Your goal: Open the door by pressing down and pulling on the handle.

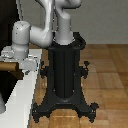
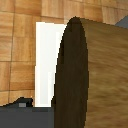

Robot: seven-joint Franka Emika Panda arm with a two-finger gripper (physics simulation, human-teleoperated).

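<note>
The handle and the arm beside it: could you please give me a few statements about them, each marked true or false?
1. The handle is wood-coloured and fills much of the wrist view. True.
2. The arm stands on a white pedestal. False: the pedestal is black.
3. The floor is wooden. True.
4. The gripper hangs far from the handle, at the exterior view's right. False: it is at the handle, at the exterior view's left.
5. The frame behind the handle is white. True.
</note>
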